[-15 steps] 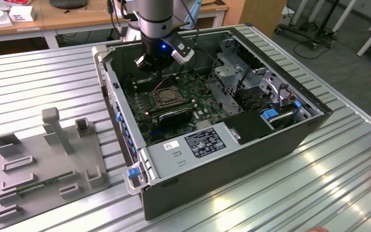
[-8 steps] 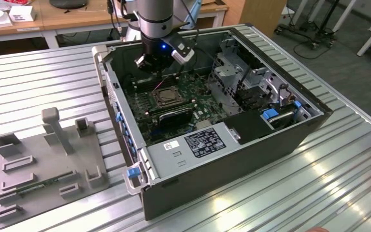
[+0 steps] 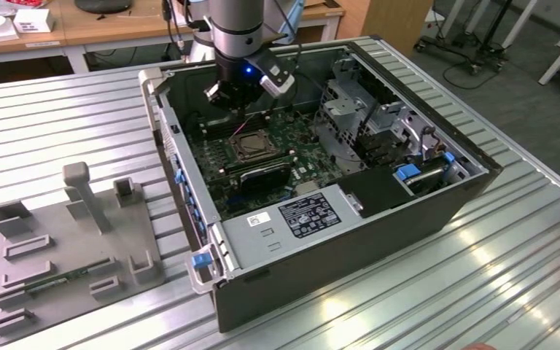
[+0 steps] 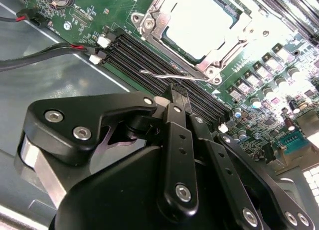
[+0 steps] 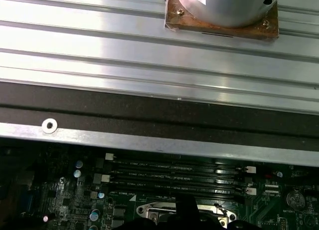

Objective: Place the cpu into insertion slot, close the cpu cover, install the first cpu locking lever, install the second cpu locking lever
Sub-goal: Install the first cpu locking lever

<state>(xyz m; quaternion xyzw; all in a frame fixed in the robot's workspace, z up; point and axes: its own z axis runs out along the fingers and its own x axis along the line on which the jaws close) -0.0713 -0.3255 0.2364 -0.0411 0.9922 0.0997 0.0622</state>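
Black fingers (image 4: 179,96) (pressed together) — beside wire-thin silvery lever (image 4: 159,74).

Bright light glares in streaks off the ribbed table (image 3: 513,240).

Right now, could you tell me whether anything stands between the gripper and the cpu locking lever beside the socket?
Nothing visible does. In the second wrist view the gripper sits just short of the thin wire locking lever, which runs between the cpu cover and the black memory slots; the gap is open.

Memory slots (image 4: 144,58) just beside hand (image 4: 180,92)
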